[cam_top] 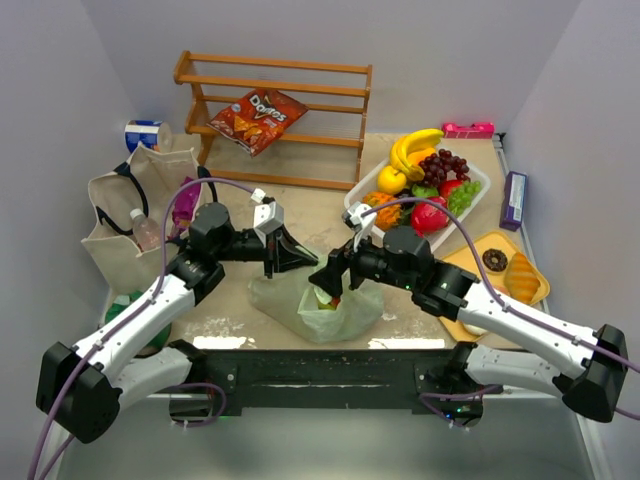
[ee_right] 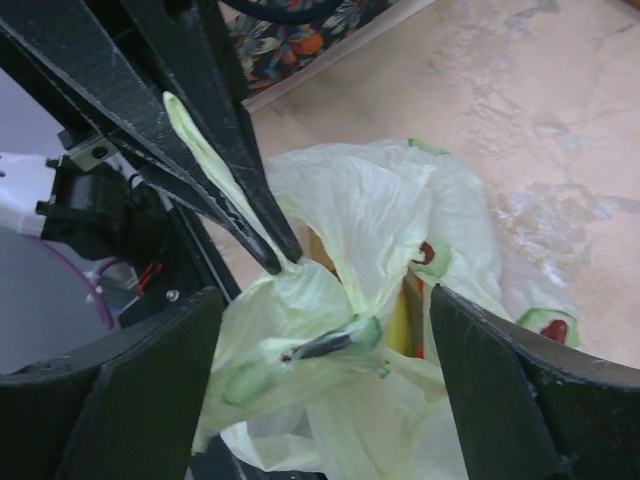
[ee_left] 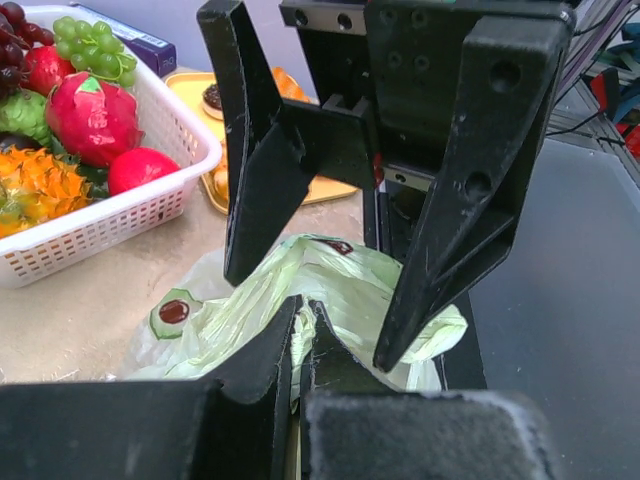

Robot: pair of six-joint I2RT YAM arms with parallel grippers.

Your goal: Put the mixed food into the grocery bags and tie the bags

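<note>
The pale green plastic bag (cam_top: pixel 335 312) sits near the table's front edge with food inside; a yellow and red bit (ee_right: pixel 408 322) shows through its mouth. My left gripper (cam_top: pixel 297 256) is shut on a thin strip of the bag's handle (ee_right: pixel 205 150), seen pinched in the left wrist view (ee_left: pixel 303 308). My right gripper (ee_right: pixel 320 300) is open, one finger on each side of the bunched bag top (ee_right: pixel 370 215). The beige tote (cam_top: pixel 120 225) stands at the left and holds a water bottle (cam_top: pixel 145 230) and a purple packet (cam_top: pixel 185 200).
A white basket of toy fruit (cam_top: pixel 478 180) stands at the back right, and a yellow tray with pastries (cam_top: pixel 540 290) is in front of it. A red chip bag (cam_top: pixel 258 118) lies on the wooden rack (cam_top: pixel 280 65). A purple box (cam_top: pixel 513 200) lies at the right edge.
</note>
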